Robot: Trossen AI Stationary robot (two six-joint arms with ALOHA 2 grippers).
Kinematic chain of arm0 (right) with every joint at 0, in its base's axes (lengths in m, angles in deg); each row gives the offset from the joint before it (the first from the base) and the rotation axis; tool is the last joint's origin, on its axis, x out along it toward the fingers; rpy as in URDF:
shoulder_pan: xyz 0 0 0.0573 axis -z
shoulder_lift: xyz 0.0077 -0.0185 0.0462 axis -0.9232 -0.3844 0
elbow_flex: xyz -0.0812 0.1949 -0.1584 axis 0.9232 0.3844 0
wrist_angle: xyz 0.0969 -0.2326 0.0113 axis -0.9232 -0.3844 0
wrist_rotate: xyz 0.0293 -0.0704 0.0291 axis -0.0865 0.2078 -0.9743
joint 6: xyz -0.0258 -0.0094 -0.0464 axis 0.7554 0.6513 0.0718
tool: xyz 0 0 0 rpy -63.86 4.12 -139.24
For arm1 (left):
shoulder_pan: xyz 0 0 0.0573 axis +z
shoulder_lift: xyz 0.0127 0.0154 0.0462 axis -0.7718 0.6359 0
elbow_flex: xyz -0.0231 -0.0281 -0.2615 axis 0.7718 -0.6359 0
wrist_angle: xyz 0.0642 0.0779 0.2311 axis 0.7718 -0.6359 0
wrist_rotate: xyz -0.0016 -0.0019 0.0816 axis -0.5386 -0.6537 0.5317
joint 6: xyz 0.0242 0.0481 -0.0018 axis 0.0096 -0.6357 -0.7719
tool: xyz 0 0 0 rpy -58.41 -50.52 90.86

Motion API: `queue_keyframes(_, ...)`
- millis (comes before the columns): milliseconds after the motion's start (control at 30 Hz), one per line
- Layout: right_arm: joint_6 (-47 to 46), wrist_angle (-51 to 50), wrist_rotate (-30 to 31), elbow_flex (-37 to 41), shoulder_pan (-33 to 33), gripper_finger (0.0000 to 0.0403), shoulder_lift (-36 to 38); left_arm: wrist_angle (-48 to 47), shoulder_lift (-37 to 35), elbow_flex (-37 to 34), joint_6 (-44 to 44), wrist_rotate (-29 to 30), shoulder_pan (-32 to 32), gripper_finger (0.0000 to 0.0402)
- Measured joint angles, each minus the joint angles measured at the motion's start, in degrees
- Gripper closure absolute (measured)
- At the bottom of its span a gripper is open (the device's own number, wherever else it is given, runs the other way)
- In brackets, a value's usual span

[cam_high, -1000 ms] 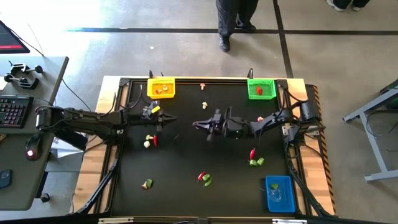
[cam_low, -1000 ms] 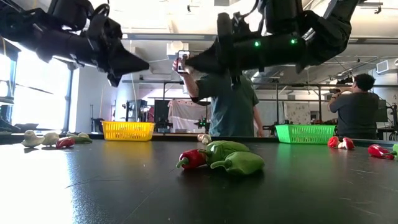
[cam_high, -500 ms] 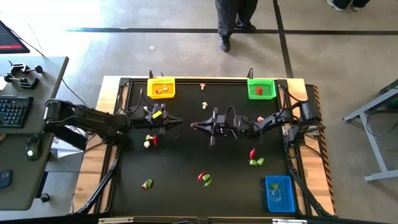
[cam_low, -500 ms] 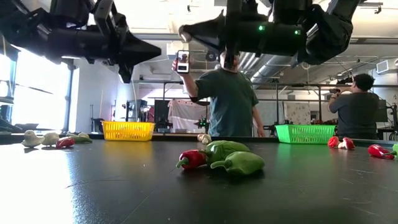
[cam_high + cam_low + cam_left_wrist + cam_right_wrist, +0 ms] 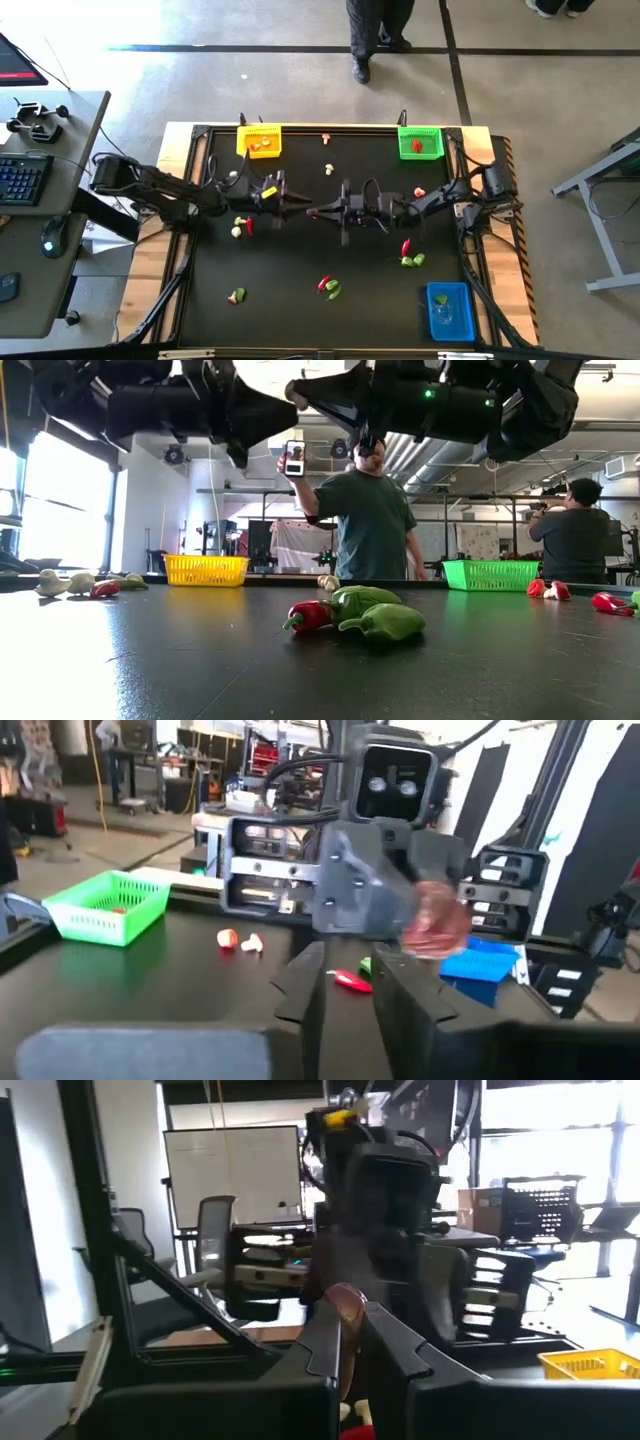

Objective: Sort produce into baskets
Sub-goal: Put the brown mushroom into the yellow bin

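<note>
Produce piece (small, reddish-brown) sits pinched in the right gripper, held aloft over mid-table. We see both arms stretched level, tips nearly meeting; the left gripper has its fingers parted around nothing.

Person behind table holding phone; keyboard, mouse on side desk

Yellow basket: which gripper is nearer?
Left. The left gripper sits just down-table and inward of the yellow basket; the right gripper is beyond it, nearer table centre.
</note>
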State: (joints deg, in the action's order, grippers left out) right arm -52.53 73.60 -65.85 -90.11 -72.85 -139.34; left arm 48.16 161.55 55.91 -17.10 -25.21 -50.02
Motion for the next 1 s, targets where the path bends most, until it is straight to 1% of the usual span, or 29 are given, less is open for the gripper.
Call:
queue_keyframes(67,0.5,0.3,-0.1,0.0,0.0,0.0395,0.0,0.0,0.3,0.3,-1.0,0.3,-0.4,0.0313)
queue_keyframes(167,2.6,2.3,0.0,0.0,-0.2,0.0395,0.0,-1.0,0.4,0.3,-1.1,-1.8,-0.8,0.0295)
queue_keyframes(300,5.6,3.9,0.2,0.0,-0.6,0.0395,0.0,-1.5,0.4,0.3,0.6,-3.4,-1.1,0.0283)
queue_keyframes(533,5.9,4.0,0.2,0.0,-0.6,0.0395,0.0,0.4,0.4,0.5,5.2,-3.4,-1.4,0.0282)
queue_keyframes(800,6.0,4.1,0.0,0.0,-0.6,0.0395,0.0,-1.5,0.4,3.7,5.3,-3.5,-2.9,0.0282)
queue_keyframes(1000,6.0,4.4,0.0,0.0,-0.6,0.0395,0.0,-1.9,0.4,4.0,5.3,-3.5,-2.9,0.0282)
